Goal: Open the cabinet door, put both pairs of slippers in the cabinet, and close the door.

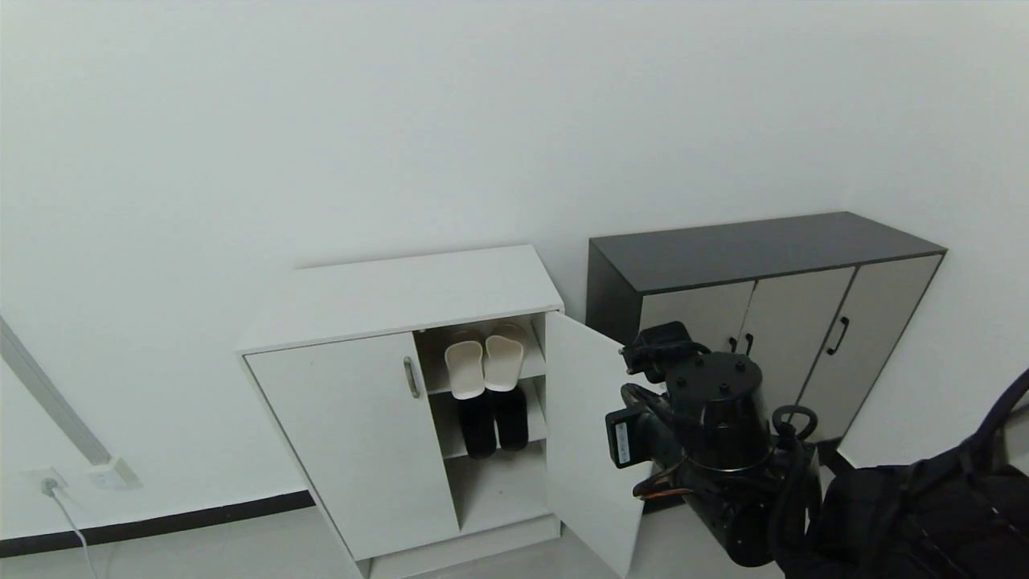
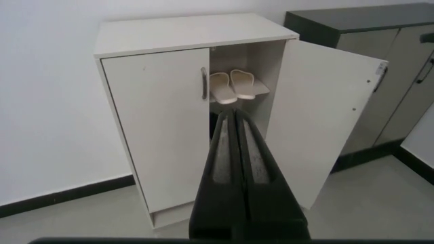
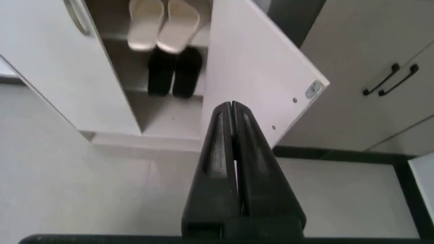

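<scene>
The white cabinet (image 1: 402, 293) stands against the wall with its left door (image 1: 354, 442) shut and its right door (image 1: 587, 434) swung open. Inside, a white pair of slippers (image 1: 485, 366) rests on the upper shelf and a black pair (image 1: 494, 422) on the shelf below. My right gripper (image 3: 232, 112) is shut and empty, its tip close to the open door (image 3: 251, 74); whether it touches is unclear. My left gripper (image 2: 234, 115) is also shut and empty, held out in front of the cabinet opening, below the white slippers (image 2: 237, 85).
A dark-topped cabinet (image 1: 764, 249) with grey doors stands just right of the open door, leaving a narrow gap. A wall socket (image 1: 48, 482) with a cable sits low at the left. Bare floor (image 1: 241, 547) lies in front.
</scene>
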Robot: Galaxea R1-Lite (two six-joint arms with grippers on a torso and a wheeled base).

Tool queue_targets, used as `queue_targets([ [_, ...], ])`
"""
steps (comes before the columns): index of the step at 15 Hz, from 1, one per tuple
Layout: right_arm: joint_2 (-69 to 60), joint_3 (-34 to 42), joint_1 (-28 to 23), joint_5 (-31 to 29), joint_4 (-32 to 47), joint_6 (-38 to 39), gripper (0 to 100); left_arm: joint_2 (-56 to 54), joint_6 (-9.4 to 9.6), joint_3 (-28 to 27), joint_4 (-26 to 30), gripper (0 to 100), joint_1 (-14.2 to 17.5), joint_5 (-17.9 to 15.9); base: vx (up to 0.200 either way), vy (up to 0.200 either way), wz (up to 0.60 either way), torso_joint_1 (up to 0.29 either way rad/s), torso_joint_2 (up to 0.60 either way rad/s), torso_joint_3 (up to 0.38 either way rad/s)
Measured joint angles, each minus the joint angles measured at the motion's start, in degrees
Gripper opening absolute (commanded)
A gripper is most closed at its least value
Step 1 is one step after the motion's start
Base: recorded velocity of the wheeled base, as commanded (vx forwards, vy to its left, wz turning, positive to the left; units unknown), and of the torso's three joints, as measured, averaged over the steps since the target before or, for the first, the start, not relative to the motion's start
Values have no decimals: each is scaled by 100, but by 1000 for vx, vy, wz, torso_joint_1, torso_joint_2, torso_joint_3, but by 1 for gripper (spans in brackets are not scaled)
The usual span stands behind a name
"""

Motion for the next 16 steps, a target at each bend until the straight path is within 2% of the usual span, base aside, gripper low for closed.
queue_targets([
  [3, 110, -195, -217, 143, -54, -13, 0, 0, 0, 4, 2, 0, -9, 0, 0, 0, 0, 0, 0, 0],
  [6, 166, -538, -619, 485, 354, -11, 0, 0, 5, 4, 5, 0, -9, 0, 0, 0, 0, 0, 0, 0],
  [8, 228, -868, -951, 827, 646, 5, 0, 0, 5, 1, 2, 0, -2, 0, 0, 0, 0, 0, 0, 0],
  [14, 979, -2048, -1749, 976, 714, -13, 0, 0, 7, 1, 2, 0, -6, 0, 0, 0, 0, 0, 0, 0],
  [16, 1243, -2352, -1996, 1246, 1002, -6, 0, 0, 7, 1, 2, 0, -5, 0, 0, 0, 0, 0, 0, 0],
])
